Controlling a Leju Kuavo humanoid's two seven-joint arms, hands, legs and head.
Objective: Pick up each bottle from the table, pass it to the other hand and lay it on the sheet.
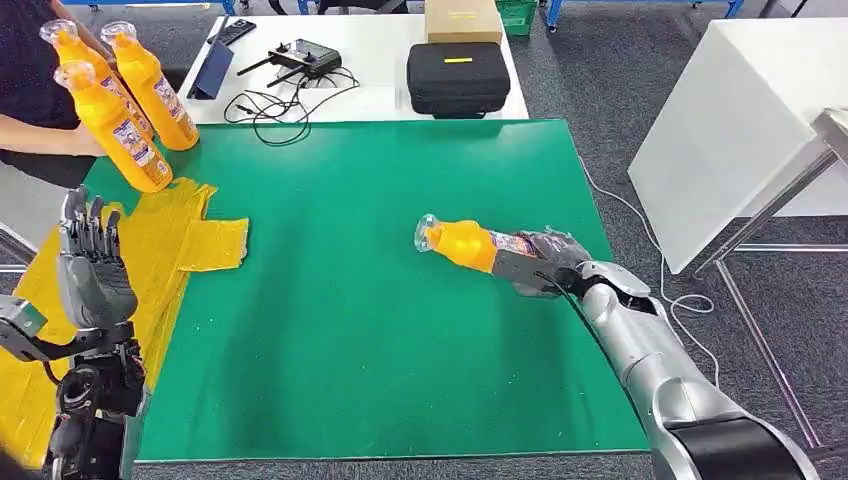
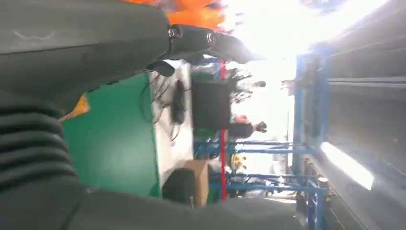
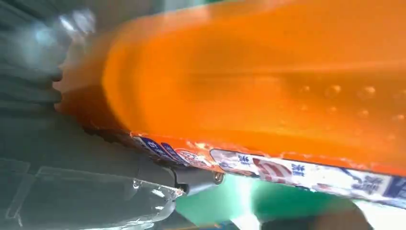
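Note:
An orange bottle [image 1: 462, 243] with a clear cap lies sideways over the right part of the green mat [image 1: 370, 300], and my right hand [image 1: 545, 262] grips its base end. Up close, the right wrist view has the bottle [image 3: 249, 91] and its printed label pressed against the hand. My left hand [image 1: 92, 262] is raised at the left edge, fingers straight and apart, holding nothing, above the yellow sheet [image 1: 180, 240]. Three more orange bottles [image 1: 125, 95] are held upright by a person at the far left corner.
Beyond the mat is a white table [image 1: 385, 100] with a black case [image 1: 458, 78], a controller with cables [image 1: 300, 60], a tablet [image 1: 212, 68] and a cardboard box [image 1: 463, 20]. A white table [image 1: 740, 120] stands to the right. The person's arm [image 1: 40, 135] reaches in at the left.

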